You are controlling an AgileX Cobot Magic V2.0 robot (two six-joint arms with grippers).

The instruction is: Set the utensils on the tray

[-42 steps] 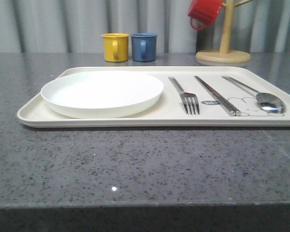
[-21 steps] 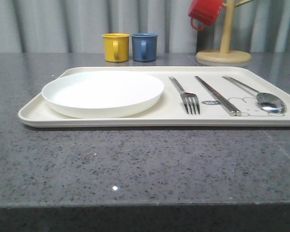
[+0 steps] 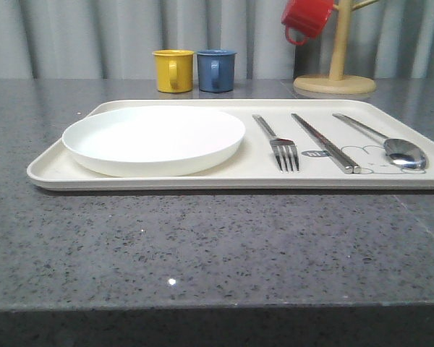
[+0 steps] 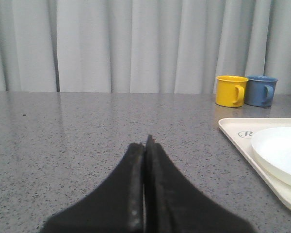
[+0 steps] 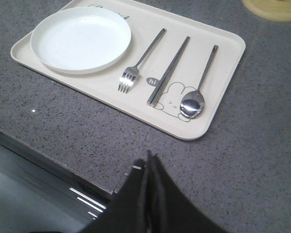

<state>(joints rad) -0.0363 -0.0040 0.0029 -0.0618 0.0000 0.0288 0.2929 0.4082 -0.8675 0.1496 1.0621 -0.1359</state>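
The cream tray (image 3: 166,181) lies across the middle of the grey table. On it, from left to right, lie the white plate (image 3: 153,137), the fork (image 3: 278,144), the chopsticks (image 3: 324,142) and the spoon (image 3: 390,144). The right wrist view has the tray (image 5: 218,97) with the plate (image 5: 81,39), fork (image 5: 140,60), chopsticks (image 5: 168,72) and spoon (image 5: 199,87) from above. My right gripper (image 5: 149,158) is shut and empty, above the table's front edge, short of the tray. My left gripper (image 4: 146,143) is shut and empty, low over bare table to the left of the tray (image 4: 233,133).
A yellow mug (image 3: 173,70) and a blue mug (image 3: 216,69) stand behind the tray. A wooden mug tree (image 3: 335,72) at the back right holds a red mug (image 3: 306,18). A grey curtain backs the table. The table's front edge (image 5: 53,158) runs below the right gripper.
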